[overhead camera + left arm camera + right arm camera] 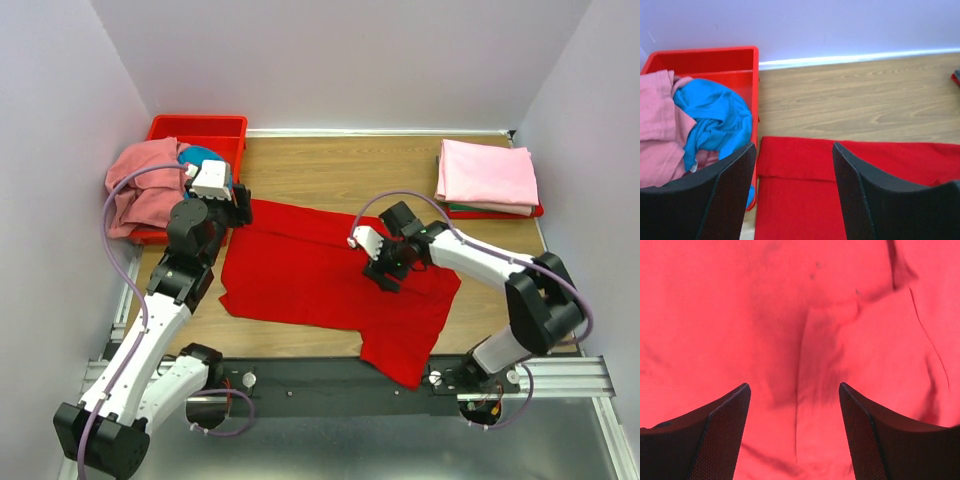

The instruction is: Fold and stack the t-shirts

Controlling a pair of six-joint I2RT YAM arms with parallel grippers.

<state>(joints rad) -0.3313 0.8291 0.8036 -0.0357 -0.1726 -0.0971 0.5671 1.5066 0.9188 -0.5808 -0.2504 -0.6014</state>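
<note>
Red t-shirt (pixel 320 275): spread on counter (pixel 350 170), far edge folded. Light pink t-shirt (pixel 487 172): top view only. Left end effector (pixel 793 147), right end effector (pixel 793 386): released

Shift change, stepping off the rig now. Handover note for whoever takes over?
Left end effector: open, empty, over the far left corner of the red t-shirt, beside the red bin.
Right end effector: open, empty, just above that shirt's middle.
Red t-shirt: spread on the table, far edge folded over, one corner hanging off the near edge.
Done: folded stack far right, light pink shirt on top.
Left: fold and stack the red one, then the salmon pink shirt and teal blue shirt in the bin.
</note>
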